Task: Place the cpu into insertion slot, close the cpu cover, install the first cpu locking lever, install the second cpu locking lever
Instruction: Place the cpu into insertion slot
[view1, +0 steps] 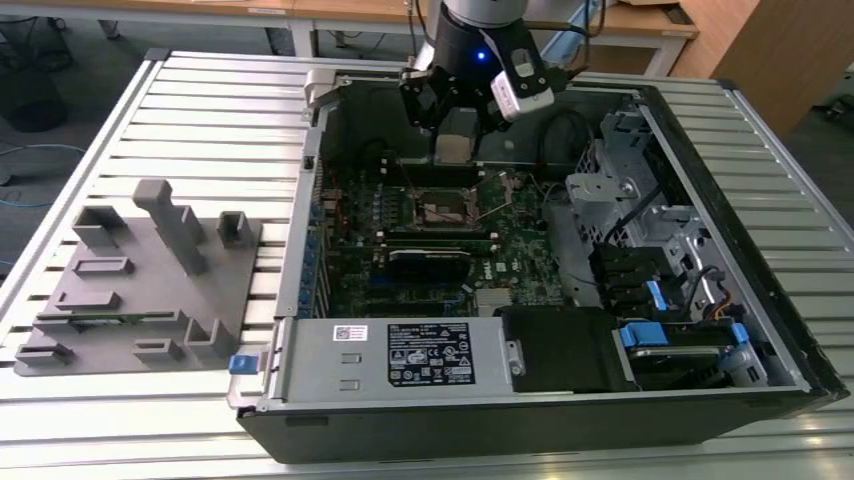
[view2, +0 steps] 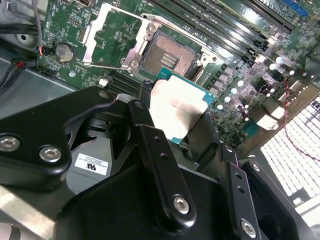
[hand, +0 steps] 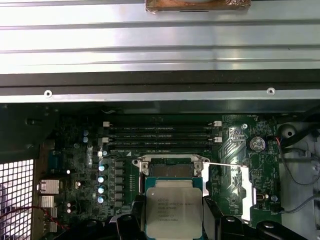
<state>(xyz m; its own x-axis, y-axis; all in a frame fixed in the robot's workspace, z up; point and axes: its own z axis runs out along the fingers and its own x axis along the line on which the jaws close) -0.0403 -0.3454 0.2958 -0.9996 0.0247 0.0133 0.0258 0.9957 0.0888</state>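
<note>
Starting at the exterior view's left, a grey fixture plate (view1: 134, 290) with upright posts and slots is seen lying on the slatted metal table (view1: 200, 100). Just beside it, toward the middle, an open computer case (view1: 561, 435) is laid on its side. A labelled power supply (view1: 400, 355) is set along its near edge, and the green motherboard (view1: 521, 255) is exposed behind that. Over the far part of the board the gripper (view1: 454, 140) is hung from the arm, above the socket (view1: 447, 208). Toward the exterior view's right, metal drive bays (view1: 627, 200) with blue tabs are housed in the case.

In the first wrist view the cpu (hand: 174, 206) is shown clamped between the black fingers (hand: 134, 222). It is gripped at two opposite edges, with its dull metal top turned to the camera. It is held over the board close by the socket and is not seated in it. The socket's contact field is left bare, and the memory slots (hand: 162, 136) are seen beyond it. The cpu cover (hand: 207, 181) is swung away from the socket and stands open at one side. In the second wrist view this open frame is seen beside the bare socket, with the gripped cpu near both.
</note>
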